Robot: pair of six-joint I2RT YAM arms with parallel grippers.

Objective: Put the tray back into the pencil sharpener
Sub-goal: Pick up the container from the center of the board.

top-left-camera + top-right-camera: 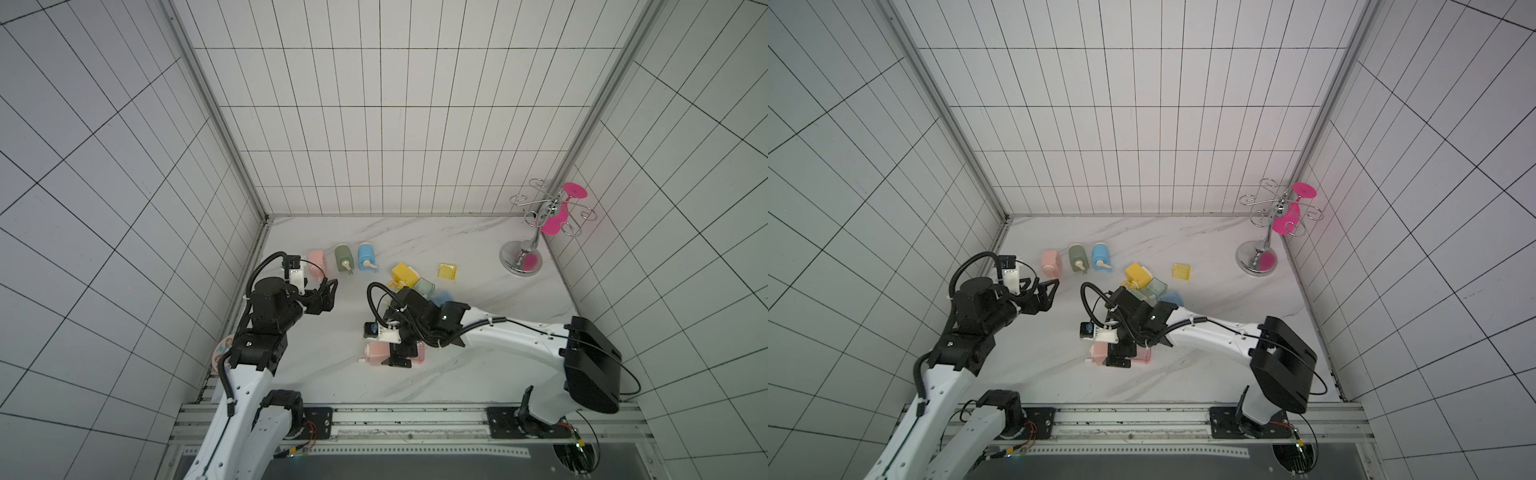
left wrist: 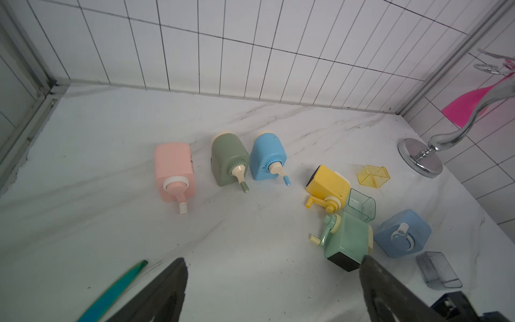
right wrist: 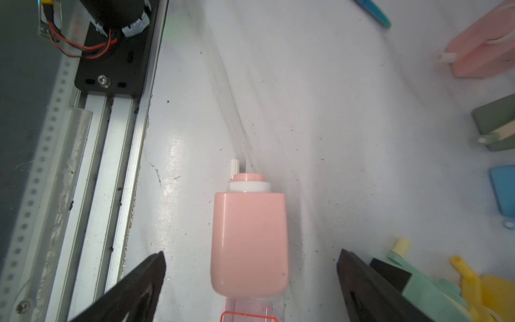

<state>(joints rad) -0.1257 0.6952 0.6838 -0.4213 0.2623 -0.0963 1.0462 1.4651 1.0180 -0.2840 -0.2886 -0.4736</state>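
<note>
A pink pencil sharpener (image 3: 249,237) lies on its side on the marble table, near the middle front (image 1: 376,353). A clear pink tray (image 3: 250,308) sticks out of its end away from the crank; how deep it sits I cannot tell. In a top view the tray shows as a pink patch (image 1: 420,352) beside the gripper. My right gripper (image 3: 250,255) hangs over the sharpener (image 1: 1100,351), open, a finger on each side and neither touching it. My left gripper (image 2: 273,260) is open and empty above bare table at the left (image 1: 328,291).
Pink (image 1: 316,261), green (image 1: 343,257) and blue (image 1: 366,257) sharpeners lie in a row at the back. A yellow sharpener (image 1: 404,273), yellow tray (image 1: 447,271), green tray (image 1: 424,286) and blue sharpener (image 2: 402,232) cluster behind my right arm. A chrome glass rack (image 1: 521,259) stands back right.
</note>
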